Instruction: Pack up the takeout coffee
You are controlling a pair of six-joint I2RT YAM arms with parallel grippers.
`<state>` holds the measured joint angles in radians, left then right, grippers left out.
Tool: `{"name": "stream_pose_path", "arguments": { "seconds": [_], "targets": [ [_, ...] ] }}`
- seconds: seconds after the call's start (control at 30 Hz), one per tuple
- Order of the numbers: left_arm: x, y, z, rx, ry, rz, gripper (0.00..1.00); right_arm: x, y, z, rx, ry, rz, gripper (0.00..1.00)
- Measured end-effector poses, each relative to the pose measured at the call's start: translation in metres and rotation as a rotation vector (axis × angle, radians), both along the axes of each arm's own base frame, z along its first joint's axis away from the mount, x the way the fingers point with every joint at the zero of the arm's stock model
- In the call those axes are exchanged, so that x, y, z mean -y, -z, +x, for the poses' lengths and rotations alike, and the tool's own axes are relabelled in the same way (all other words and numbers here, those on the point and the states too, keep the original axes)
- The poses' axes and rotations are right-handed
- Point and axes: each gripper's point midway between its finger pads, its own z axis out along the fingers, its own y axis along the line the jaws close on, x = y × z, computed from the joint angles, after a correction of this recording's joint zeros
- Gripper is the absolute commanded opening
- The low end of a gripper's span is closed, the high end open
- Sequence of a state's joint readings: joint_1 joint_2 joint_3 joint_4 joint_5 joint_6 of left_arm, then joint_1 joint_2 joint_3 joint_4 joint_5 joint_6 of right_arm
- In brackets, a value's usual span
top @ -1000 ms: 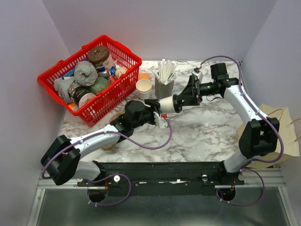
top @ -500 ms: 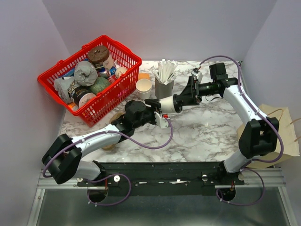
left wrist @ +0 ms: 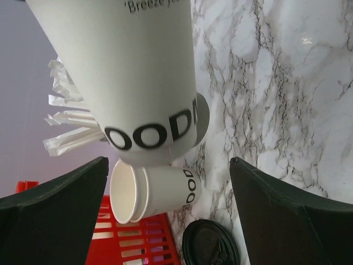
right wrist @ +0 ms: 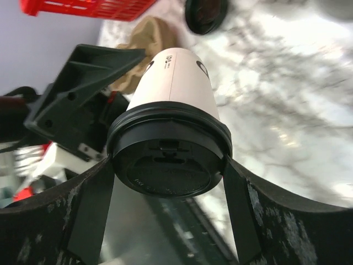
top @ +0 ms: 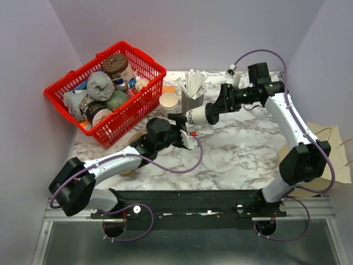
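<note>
The right gripper (top: 212, 114) has its jaws clenched on the coffee cup (top: 194, 116), gripping it at the lid end. In the right wrist view the 2 fingers (right wrist: 88, 210) press against either side of the black lid (right wrist: 168, 160). The cup lies on its side in the air above the desk (top: 242, 149), with its base pointing toward the left arm.

The left gripper (top: 185, 131) sits just beside the cup's base with its jaws released. In the left wrist view the 2 fingers (left wrist: 55, 204) stand wide, clear of the cup, which hangs between them.

Behind the cup stand a stack of cream cups (top: 169, 102) and a grey cup of white sticks (top: 193, 102). A loose black lid (left wrist: 209, 245) lies flat on the desk near the stack. A red basket (top: 140, 105) full of containers sits at the far left.
</note>
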<state>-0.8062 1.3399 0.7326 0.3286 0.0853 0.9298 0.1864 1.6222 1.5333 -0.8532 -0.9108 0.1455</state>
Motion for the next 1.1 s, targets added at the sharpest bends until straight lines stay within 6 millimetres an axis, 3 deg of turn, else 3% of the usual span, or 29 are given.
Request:
{"name": "stream_pose_path", "arguments": {
  "seconds": [0.27,0.43,0.53,0.63,0.73,1.1],
  "targets": [
    [-0.035,0.001,-0.014,-0.09,-0.086,-0.044,0.99,0.04,-0.019,0.03,0.324,-0.066,-0.318,0.66],
    [-0.058,-0.007,-0.017,-0.156,-0.159,-0.105,0.99,0.061,-0.031,0.072,0.463,-0.12,-0.503,0.64],
    [-0.068,-0.009,-0.02,-0.185,-0.191,-0.135,0.99,0.075,-0.011,0.093,0.469,-0.151,-0.614,0.64],
    [-0.077,-0.006,-0.023,-0.221,-0.22,-0.149,0.99,0.088,0.019,0.098,0.408,-0.192,-0.7,0.65],
    [-0.083,-0.004,-0.026,-0.244,-0.238,-0.162,0.99,0.099,0.037,0.101,0.371,-0.219,-0.771,0.66],
    [-0.09,0.01,-0.034,-0.296,-0.259,-0.173,0.99,0.117,0.054,0.104,0.339,-0.256,-0.883,0.68]
  ]
}}
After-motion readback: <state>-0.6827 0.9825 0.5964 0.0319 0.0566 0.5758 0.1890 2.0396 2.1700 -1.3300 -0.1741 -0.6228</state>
